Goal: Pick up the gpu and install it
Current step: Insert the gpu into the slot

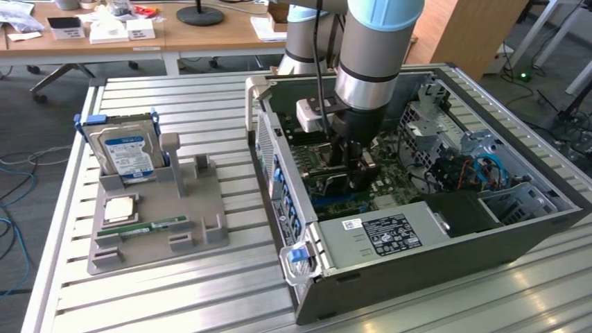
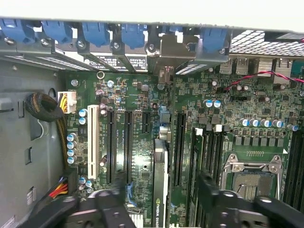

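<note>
gpu (image 2: pixel 160 180) edge-on on motherboard (image 2: pixel 140 156), one end cut off, fingers (image 2: pixel 209 192) wide either side

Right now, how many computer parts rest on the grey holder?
3. The hard drive stands upright at the grey holder's far end; the square chip lies flat nearer the camera, the RAM stick beside it. Others may hide behind the drive.

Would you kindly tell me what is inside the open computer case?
The motherboard, with the gpu standing edge-on between the fingers of the open gripper, plus a power supply. The slot beneath the gpu is covered by it.
</note>
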### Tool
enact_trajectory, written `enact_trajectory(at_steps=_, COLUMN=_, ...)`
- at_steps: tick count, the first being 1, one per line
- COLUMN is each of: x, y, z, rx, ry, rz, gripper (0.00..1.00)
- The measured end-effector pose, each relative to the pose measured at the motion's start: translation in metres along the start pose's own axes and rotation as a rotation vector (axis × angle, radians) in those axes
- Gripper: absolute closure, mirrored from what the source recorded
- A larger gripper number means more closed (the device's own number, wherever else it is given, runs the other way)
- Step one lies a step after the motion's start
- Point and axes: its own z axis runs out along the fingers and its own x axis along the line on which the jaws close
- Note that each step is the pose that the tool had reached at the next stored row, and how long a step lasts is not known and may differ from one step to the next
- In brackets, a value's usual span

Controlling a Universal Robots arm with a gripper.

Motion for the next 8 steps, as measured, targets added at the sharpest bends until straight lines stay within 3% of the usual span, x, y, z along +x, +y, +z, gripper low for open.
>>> enact_trajectory(at_steps=1, x=0.0, y=0.0, z=0.0, rx=0.0, ry=0.0, rz=0.0, gripper=0.33)
enact_trajectory(at_steps=2, x=0.0, y=0.0, z=0.0, rx=0.0, ry=0.0, rz=0.0, gripper=0.27)
enact_trajectory(at_steps=5, x=0.0, y=0.0, z=0.0001, rx=0.0, ry=0.0005, rz=0.005, gripper=0.27)
enact_trajectory(at_steps=8, x=0.0, y=0.0, z=0.0006, rx=0.0009, ry=0.0043, rz=0.057, gripper=0.27)
